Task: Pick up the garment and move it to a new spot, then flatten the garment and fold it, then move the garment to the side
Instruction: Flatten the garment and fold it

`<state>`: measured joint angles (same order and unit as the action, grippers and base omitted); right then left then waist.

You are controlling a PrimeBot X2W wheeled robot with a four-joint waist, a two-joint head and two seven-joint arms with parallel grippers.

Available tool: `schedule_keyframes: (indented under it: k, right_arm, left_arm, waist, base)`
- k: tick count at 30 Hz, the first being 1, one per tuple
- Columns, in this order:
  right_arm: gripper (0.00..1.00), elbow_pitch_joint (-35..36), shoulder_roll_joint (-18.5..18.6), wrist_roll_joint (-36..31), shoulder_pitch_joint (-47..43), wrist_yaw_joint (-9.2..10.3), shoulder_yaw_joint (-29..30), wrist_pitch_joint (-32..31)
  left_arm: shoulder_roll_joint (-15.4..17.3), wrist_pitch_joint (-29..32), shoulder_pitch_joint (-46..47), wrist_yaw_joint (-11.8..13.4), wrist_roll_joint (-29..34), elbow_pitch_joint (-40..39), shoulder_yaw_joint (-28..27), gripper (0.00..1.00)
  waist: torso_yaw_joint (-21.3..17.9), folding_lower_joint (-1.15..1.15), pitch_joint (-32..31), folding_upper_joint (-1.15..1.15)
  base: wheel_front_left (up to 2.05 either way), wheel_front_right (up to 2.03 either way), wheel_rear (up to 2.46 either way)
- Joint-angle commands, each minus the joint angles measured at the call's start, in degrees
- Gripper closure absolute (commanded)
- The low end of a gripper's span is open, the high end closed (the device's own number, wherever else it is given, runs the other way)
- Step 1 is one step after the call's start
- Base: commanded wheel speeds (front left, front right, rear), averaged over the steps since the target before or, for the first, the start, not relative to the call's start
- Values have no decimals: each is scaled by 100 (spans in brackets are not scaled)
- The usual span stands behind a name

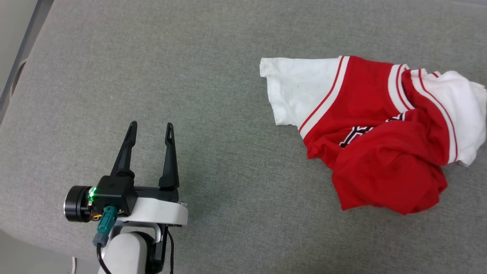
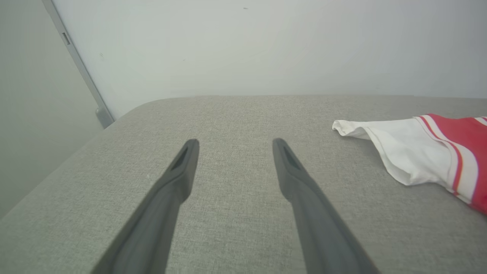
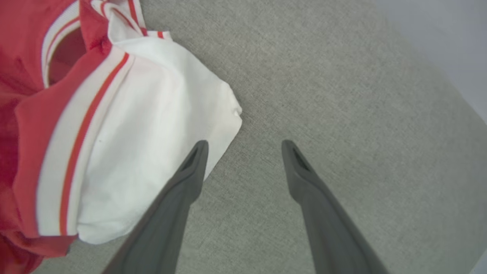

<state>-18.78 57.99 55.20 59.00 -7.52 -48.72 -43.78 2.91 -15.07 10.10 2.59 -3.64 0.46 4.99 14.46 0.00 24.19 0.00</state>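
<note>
Two grippers and one shirt are in view. The left gripper hovers over the bare grey table, its two fingers spread wide with nothing between them. The table's edge runs close on its left, and a rounded corner lies ahead of it before a pale wall. Ahead and to its right the surface is open. The shirt lies crumpled well to that gripper's right, one white sleeve stretched toward it and the red body bunched. The right gripper stands at the shirt's other white sleeve, jaws wide and holding nothing. Its left finger crosses the sleeve's edge, but contact is unclear. Bare table stretches to its right, up to an edge.
</note>
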Motion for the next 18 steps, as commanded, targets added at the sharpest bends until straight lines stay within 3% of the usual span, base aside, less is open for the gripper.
schedule_keyframes:
  k: [1,9,17,18]
  right_arm:
    - [0,-26,-35,-26,-53,6,2,-39]
    - [0,-340,-300,-525,-230,5,-258,-392]
    - [0,-577,-441,-405,-900,-7,-656,-564]
    - [60,-551,-450,-386,-922,-19,-688,-547]
  left_arm:
    - [-4,-14,108,32,-7,-10,2,0]
    - [-5,-14,263,104,-110,-16,160,0]
    - [-4,-14,319,157,-96,-28,126,0]
    - [-4,-14,313,158,-68,-20,100,0]
  waist:
    - [97,0,107,0]
    - [311,0,467,0]
    - [273,0,542,0]
    - [241,0,527,0]
  base:
    - [0,0,0]
    - [0,0,0]
    - [0,0,0]
    - [0,0,0]
